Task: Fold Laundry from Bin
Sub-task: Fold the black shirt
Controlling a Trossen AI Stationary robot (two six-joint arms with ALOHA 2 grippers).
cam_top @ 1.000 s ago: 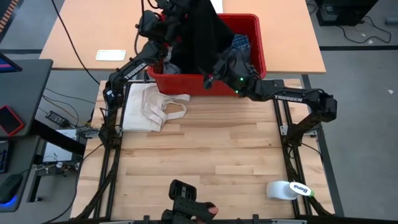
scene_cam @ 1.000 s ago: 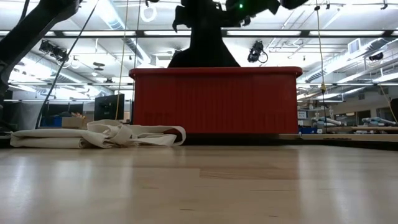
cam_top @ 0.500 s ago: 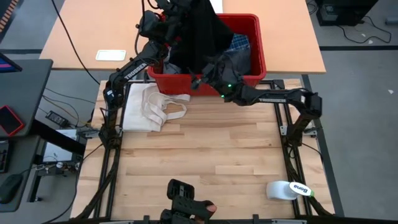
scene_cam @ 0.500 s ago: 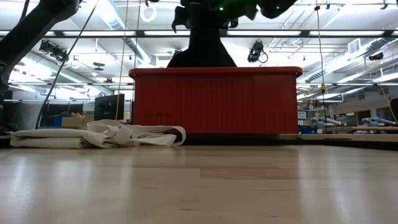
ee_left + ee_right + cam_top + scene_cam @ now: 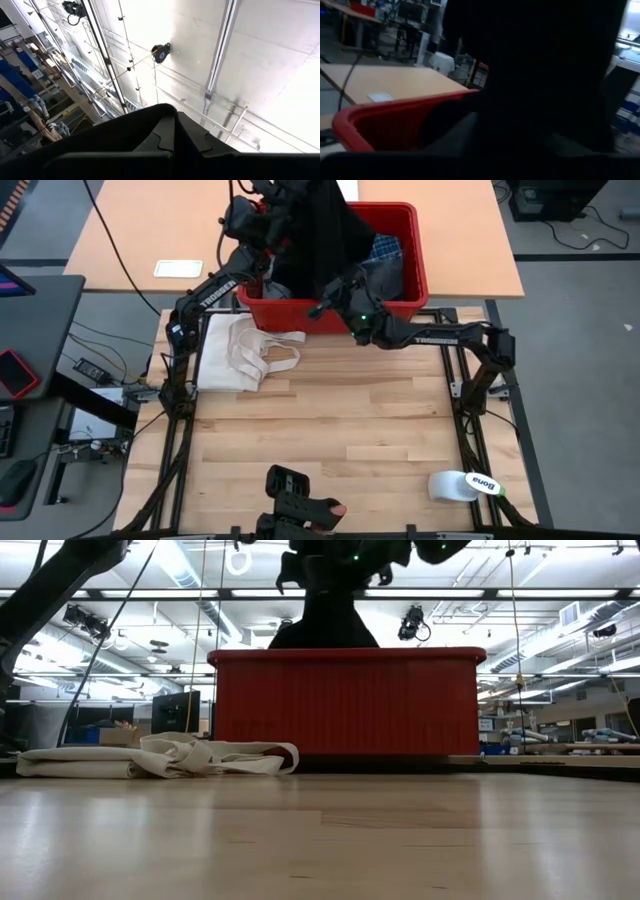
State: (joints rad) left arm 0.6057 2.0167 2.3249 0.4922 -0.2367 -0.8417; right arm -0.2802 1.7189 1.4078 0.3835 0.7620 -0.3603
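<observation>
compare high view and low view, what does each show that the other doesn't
Only the high view: the plaid shirt inside the bin, the white Bona bottle at the table's near right corner, and the right gripper at the black garment's lower edge by the bin's front rim. Only the low view: the bin's ribbed front wall and the room's ceiling lights behind. Both: the red bin, the black garment hanging above it, and the cream cloth to its left.

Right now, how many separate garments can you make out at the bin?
3: a large black garment hanging lifted above the red bin, a blue-and-white plaid shirt inside by the far right wall, and a dark grey one below it. More may lie hidden underneath.
</observation>
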